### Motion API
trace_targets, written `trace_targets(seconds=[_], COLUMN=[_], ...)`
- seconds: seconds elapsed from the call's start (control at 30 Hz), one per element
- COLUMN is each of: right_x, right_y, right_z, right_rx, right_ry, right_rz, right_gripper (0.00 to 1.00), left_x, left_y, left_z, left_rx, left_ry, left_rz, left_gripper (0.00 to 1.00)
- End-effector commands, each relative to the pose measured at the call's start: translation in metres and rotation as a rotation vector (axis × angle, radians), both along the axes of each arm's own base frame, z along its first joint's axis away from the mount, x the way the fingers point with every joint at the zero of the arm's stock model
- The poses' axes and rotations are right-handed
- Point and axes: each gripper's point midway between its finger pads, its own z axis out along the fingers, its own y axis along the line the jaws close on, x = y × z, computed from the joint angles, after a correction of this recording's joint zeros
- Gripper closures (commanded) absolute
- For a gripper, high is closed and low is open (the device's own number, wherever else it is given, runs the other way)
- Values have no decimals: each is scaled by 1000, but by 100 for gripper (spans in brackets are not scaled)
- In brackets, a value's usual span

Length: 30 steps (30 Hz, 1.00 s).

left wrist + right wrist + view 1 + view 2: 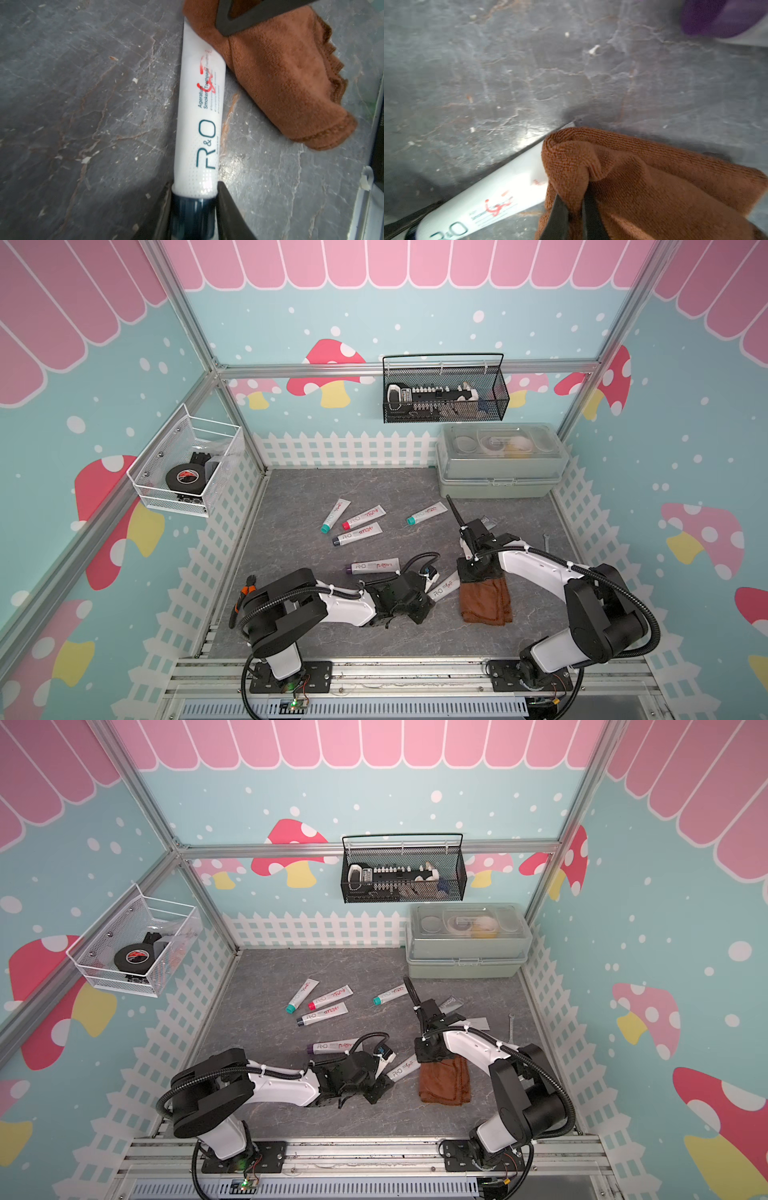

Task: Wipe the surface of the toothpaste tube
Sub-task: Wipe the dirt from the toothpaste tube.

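A white toothpaste tube (pixel 199 124) printed "R&O", with red scribbles on it, lies on the grey table; it also shows in both top views (pixel 444 587) (pixel 402 1069). My left gripper (pixel 194 187) is shut on the tube's dark blue cap end. A brown cloth (pixel 280 72) lies beside the tube and covers its flat far end. My right gripper (pixel 573 197) is shut on a pinched fold of the cloth (pixel 654 187), right at the tube (pixel 483 205). In a top view the right gripper (pixel 473 572) stands over the cloth's far edge (pixel 486 601).
Several more tubes lie farther back (pixel 357 533), and a purple-capped one (pixel 374 566) lies just behind the left wrist. A grey-green lidded box (pixel 498 477) stands at the back right. A small wrench (pixel 546 541) lies right; orange-handled pliers (pixel 248 587) lie left.
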Motion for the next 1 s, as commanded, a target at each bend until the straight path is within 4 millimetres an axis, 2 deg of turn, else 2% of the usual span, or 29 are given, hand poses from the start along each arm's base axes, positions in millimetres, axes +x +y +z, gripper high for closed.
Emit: trace_targets(seconds=[0.0,0.13,0.23,0.37,0.43,0.5,0.63,0.8,0.87,0.97], right_x=[-15,-15,-20,-30,-32,-33,-32,-23,-20,-15], right_y=[-10,33,55,76,79,70,32,-22,-31,-31], right_z=[-12,13,27,28,23,11,-10,-9,-4,-2], right_rx=[-23,232,355,454,453,385,146,-154,-197,-184], right_ry=[51,9,16,57,69,89,104,48,17,3], right_rz=[-10,52,93,126,133,120,78,14,-10,-22], right_gripper=[94,94,94,93,93,93,94,95,95,95], left_x=[-1,-1,-1,0,0,0,1,1,2,2], left_y=[10,8,5,1,1,2,4,6,7,8], left_z=[-9,-10,-10,-9,-9,-9,-9,-8,-8,-8], left_rx=[32,34,32,31,32,32,31,27,26,24], left_ry=[11,13,14,15,16,15,11,12,12,11], left_rz=[27,21,16,9,9,11,20,26,29,31], left_gripper=[69,69,69,68,68,68,68,68,68,68])
